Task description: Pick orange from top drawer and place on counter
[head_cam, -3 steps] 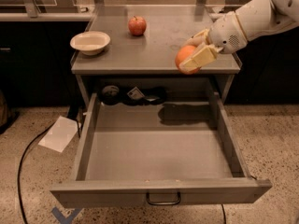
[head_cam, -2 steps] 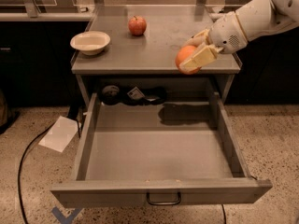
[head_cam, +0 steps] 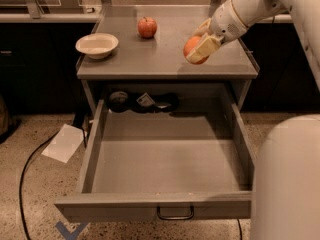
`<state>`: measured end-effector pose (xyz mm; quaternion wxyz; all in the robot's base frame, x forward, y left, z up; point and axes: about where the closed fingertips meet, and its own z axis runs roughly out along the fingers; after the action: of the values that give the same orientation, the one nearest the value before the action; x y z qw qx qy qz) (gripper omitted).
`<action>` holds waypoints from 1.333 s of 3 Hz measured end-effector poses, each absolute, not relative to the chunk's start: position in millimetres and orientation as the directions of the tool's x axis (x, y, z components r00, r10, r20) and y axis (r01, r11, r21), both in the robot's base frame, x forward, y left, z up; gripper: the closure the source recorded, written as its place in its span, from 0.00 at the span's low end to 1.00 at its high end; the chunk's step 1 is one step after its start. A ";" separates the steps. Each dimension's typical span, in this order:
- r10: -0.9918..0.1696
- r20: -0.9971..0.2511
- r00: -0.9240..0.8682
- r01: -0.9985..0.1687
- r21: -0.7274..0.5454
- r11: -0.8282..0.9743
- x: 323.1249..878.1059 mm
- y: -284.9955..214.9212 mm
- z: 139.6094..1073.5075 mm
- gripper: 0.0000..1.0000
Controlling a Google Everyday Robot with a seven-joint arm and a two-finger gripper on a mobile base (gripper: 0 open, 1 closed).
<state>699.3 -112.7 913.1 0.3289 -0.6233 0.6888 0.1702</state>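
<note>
Claw [head_cam: 199, 43] grasps the orange [head_cam: 189, 47] at the counter's [head_cam: 165, 60] right front, arm slanting down from upper right.

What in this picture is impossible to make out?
Camera view:
1. The orange: right side hidden by the gripper clamping it above the counter's right part; contact with the counter unclear.
2. The dark items at the top drawer's back: shadowed by the counter, unidentifiable.
3. Drawer's front right corner: behind the robot's pale body.
</note>
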 end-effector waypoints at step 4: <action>-0.698 -0.673 -0.245 -0.930 -0.040 0.365 773.1 -96.0 860.5 1.00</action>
<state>773.1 -96.0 860.5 0.3091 -0.5310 0.7663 0.1880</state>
